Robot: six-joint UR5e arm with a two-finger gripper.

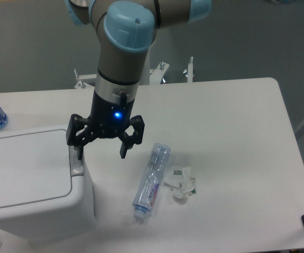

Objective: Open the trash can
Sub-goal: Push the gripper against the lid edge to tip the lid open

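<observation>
Now the gripper hangs with its jaws apart, 1 finger just over the push-button strip of the trash can, probably so it can press there to release the lid. The can sits closed at the surface's front left. I count 2 bottles and 1 crumpled wrapper.

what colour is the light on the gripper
Blue: a small glowing light on the black gripper body, seen in the fixed camera view.

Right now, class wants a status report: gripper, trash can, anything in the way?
Gripper open, over button strip. Trash can lid shut. Nothing blocking; bottle lies clear.
</observation>
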